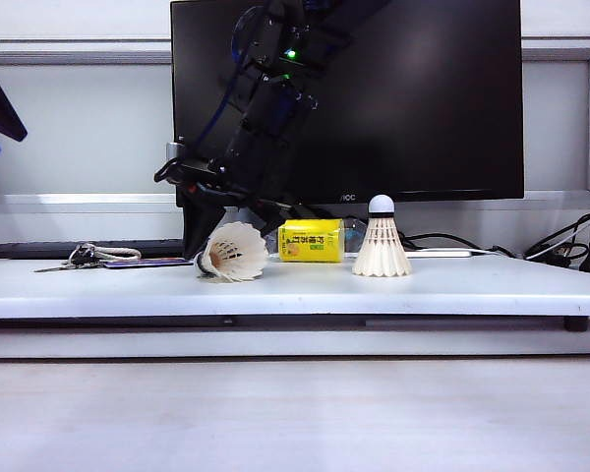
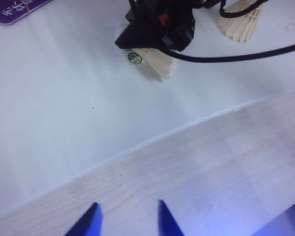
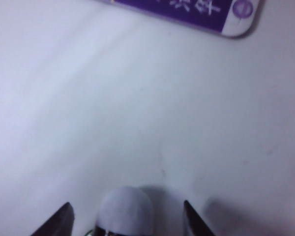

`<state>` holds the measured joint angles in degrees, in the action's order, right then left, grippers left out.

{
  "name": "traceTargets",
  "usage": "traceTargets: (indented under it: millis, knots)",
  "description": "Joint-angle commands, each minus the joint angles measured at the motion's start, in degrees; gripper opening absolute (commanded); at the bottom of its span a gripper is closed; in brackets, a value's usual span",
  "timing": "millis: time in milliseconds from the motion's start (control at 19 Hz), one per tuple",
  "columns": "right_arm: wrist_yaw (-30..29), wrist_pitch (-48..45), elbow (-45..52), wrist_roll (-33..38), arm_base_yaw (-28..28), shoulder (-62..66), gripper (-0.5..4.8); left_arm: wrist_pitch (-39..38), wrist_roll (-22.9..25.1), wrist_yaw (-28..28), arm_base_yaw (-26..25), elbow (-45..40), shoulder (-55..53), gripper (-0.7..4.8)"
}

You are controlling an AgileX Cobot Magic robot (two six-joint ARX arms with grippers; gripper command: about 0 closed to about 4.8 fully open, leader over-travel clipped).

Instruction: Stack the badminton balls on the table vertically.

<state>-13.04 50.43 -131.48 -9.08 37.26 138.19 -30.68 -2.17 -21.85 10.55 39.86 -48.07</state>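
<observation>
White worktop [image 1: 492,285] centre: we see one shuttlecock [image 1: 382,248] upright, the other [image 1: 234,253] lying unstacked between our right gripper [image 3: 128,219]'s wide jaws; left gripper [image 2: 127,219] part open, empty.

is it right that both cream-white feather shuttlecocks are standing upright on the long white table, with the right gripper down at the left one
Not quite. Only the right cream-white feather shuttlecock stands upright; the left shuttlecock lies on its side on the long white table, as the exterior view shows. The right gripper is indeed down at it, jaws open around its cork tip.

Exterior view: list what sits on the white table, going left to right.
Keys → purple card → lying shuttlecock → yellow bottle → upright shuttlecock → cables.
</observation>
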Motion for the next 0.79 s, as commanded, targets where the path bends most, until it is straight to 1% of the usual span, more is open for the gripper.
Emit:
traceTargets:
  millis: [53,158,263,525,788]
  knots:
    - [0.5,0.0,-0.3,-0.1,0.3,0.4,2.62,-0.2,1.2,-0.2,0.0,0.3,0.1,1.57]
    - [0.7,0.6,-0.3,-0.1,0.3,0.7,2.41,-0.8,1.8,-0.2,0.0,0.3,0.1,1.57]
    - [0.8,1.2,-0.3,-0.1,0.3,0.8,2.38,-1.0,1.8,-0.2,0.0,0.3,0.1,1.57]
    - [4.0,4.7,-0.3,-0.2,0.1,0.8,2.38,-1.0,1.8,-0.2,0.0,0.3,0.1,1.57]
    - [4.2,8.4,-0.3,-0.4,-0.2,0.3,2.39,-1.0,1.8,-0.2,0.0,0.3,0.1,1.57]
